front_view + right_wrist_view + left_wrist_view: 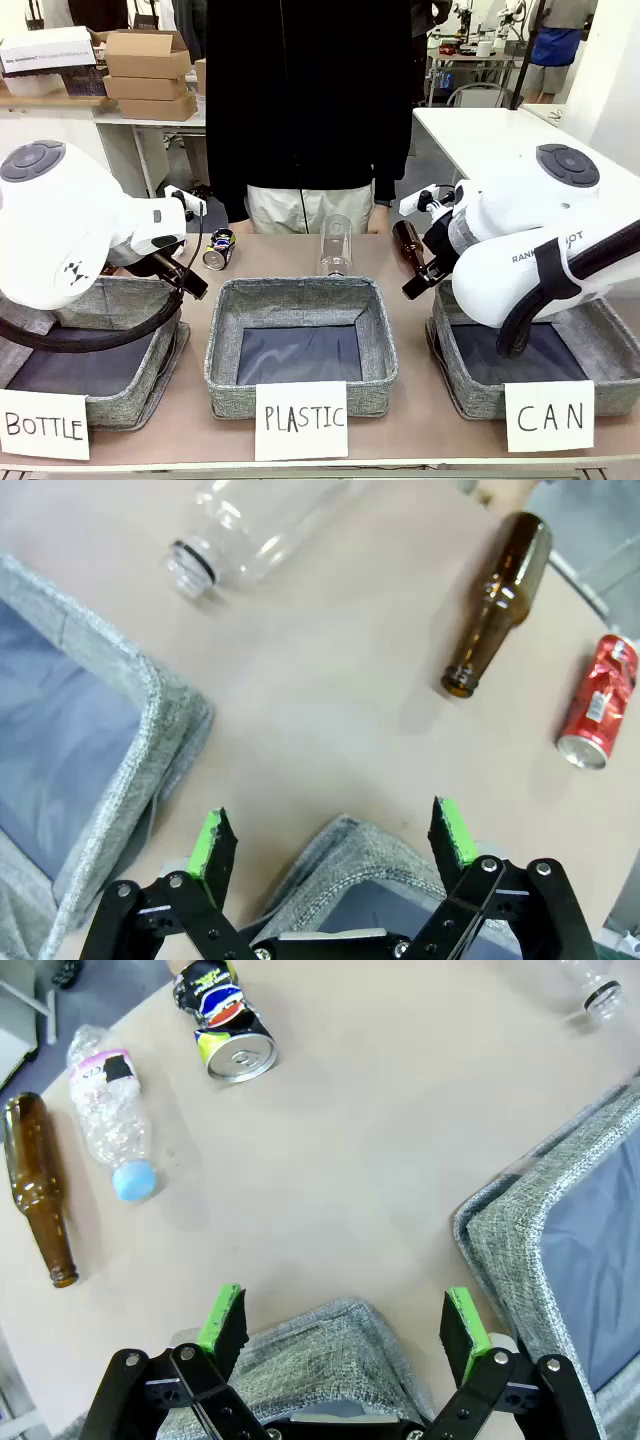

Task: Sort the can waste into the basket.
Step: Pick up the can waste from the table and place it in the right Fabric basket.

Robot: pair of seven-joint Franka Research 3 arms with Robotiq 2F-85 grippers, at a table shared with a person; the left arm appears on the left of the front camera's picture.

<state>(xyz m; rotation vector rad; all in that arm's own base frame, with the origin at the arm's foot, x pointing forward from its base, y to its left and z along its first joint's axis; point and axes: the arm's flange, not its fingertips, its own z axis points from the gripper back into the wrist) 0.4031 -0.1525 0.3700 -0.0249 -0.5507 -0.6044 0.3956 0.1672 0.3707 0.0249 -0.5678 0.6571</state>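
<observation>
Your right gripper (330, 830) is wide open and holds nothing. It hangs over a corner of the basket (468, 392) with the CAN card (549, 416). Look past that corner in the right wrist view. The red can (597, 715) lies on its side on the worktop (330, 710), up and off to the right of the gripper. Its silver end points back at you and its long side runs away from you. I think this arm is the nearer one for it. A brown bottle (497, 605) lies just beside the can, on the left, so come in from the can's free side. A clear bottle (260, 520) lies farther off to the left, out of the way. Your left gripper (345, 1310) is wide open and holds nothing too, over a corner of the BOTTLE basket (320, 1345). The black can (225, 1025) lies on its side, far up and to the left of it, with its silver top turned toward you. A squashed plastic bottle (110, 1125) and another brown bottle (35, 1185) lie to its left, apart from it. The PLASTIC basket (295, 330) sits between this can and the CAN basket. A person (305, 100) stands at the far edge.
</observation>
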